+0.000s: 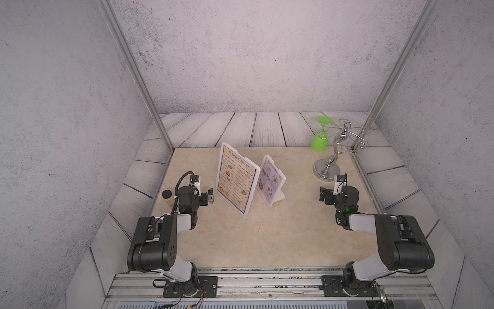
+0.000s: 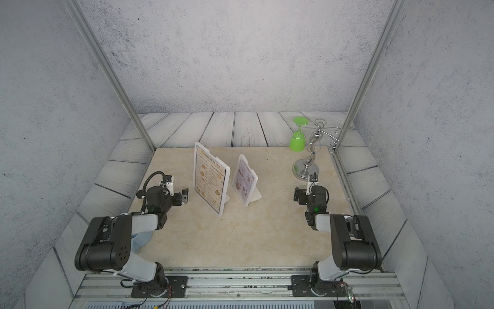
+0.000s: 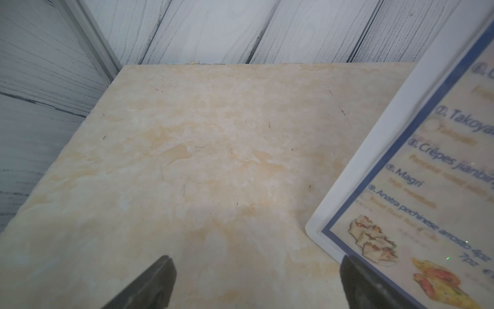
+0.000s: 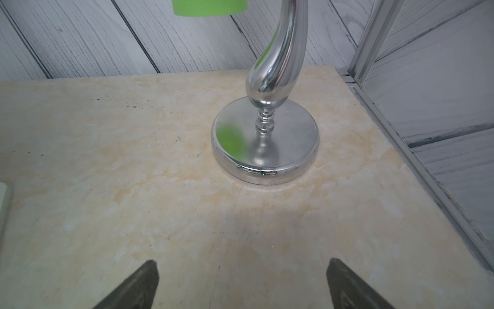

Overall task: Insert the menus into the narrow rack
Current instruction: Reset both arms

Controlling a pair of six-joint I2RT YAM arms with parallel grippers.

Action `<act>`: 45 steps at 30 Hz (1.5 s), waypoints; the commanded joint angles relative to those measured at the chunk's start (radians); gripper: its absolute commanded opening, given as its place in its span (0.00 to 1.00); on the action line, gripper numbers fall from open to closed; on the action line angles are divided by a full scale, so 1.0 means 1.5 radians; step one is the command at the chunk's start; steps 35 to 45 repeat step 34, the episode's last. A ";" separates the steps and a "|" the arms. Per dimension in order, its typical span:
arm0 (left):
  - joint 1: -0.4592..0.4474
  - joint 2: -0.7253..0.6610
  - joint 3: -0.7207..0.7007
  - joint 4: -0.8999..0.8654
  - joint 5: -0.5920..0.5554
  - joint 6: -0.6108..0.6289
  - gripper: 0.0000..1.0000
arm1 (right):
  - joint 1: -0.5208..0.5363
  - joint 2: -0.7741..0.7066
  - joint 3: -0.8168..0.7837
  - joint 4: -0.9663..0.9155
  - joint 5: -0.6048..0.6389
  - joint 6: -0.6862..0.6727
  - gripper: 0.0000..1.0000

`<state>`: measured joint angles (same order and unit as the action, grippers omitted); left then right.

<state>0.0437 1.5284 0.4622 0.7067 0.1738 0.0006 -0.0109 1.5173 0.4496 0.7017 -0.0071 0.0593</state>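
Cream, marble-like bench (image 1: 267, 235) carries both menus, and both stand upright, each in a white holder (image 1: 279, 197). The large menu (image 1: 236, 179), blue-bordered and headed "DIM SUM INN", stands just beside the left end effector (image 1: 209, 197), on its inner side. Both top views show a narrow gap between them. This end effector is wide open and holds nothing.

In the left wrist view the large menu (image 3: 427, 187) is cut off by the picture edge and its print is partly blurred. One fingertip (image 3: 355, 275) covers part of its bottom edge there, so contact cannot be judged from that view.

The small menu (image 1: 270, 183) stands beyond the large one, well apart from the right end effector (image 1: 324, 194). Its text is too small to read. The right end effector is also open and empty, above bare bench. Ahead of it stands a chrome stand (image 4: 264, 139). Of the green glass (image 4: 209, 6) hanging on it, the right wrist view shows only the rim. Behind the left arm a dark-lidded jar (image 1: 167, 196) is half hidden.
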 commanded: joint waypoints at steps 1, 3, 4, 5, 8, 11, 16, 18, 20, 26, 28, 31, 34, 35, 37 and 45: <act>0.008 -0.003 -0.001 0.030 0.019 0.018 1.00 | -0.002 0.015 0.011 0.009 -0.031 -0.019 0.99; 0.007 -0.002 -0.004 0.038 0.018 0.017 1.00 | -0.002 0.014 0.009 0.007 -0.031 -0.019 0.99; 0.007 -0.003 -0.001 0.032 0.009 0.017 1.00 | -0.003 0.013 0.010 0.007 -0.031 -0.018 0.99; 0.006 -0.002 0.004 0.022 -0.018 0.006 1.00 | -0.003 0.013 0.010 0.008 -0.029 -0.018 0.99; 0.006 -0.002 0.004 0.021 -0.032 0.001 1.00 | -0.003 0.011 0.011 0.004 -0.012 -0.011 0.99; 0.005 -0.002 0.005 0.020 -0.033 0.000 1.00 | -0.003 0.010 0.009 0.005 -0.013 -0.011 0.99; 0.005 -0.002 0.005 0.020 -0.033 0.000 1.00 | -0.003 0.010 0.009 0.006 -0.013 -0.011 0.99; 0.006 -0.002 0.006 0.021 -0.033 0.000 1.00 | -0.004 0.009 0.009 0.006 -0.013 -0.010 0.99; 0.005 -0.002 0.005 0.020 -0.033 0.000 1.00 | -0.002 0.010 0.008 0.006 -0.012 -0.010 0.99; 0.005 -0.002 0.005 0.020 -0.033 0.000 1.00 | -0.002 0.016 0.016 0.000 -0.013 -0.011 0.99; 0.006 -0.002 0.005 0.020 -0.032 0.000 1.00 | -0.003 0.016 0.017 -0.003 -0.012 -0.011 0.99; 0.005 -0.002 0.006 0.020 -0.033 0.000 1.00 | -0.001 0.011 0.011 0.003 -0.009 -0.012 0.99; 0.005 -0.002 0.006 0.020 -0.033 0.000 1.00 | -0.001 0.009 0.009 0.005 -0.008 -0.011 0.99; 0.005 -0.002 0.006 0.020 -0.033 0.000 1.00 | -0.001 0.009 0.009 0.005 -0.008 -0.011 0.99; 0.005 -0.002 0.006 0.020 -0.033 0.000 1.00 | -0.001 0.009 0.009 0.005 -0.008 -0.011 0.99; 0.005 -0.002 0.006 0.020 -0.033 0.000 1.00 | -0.001 0.009 0.009 0.005 -0.008 -0.011 0.99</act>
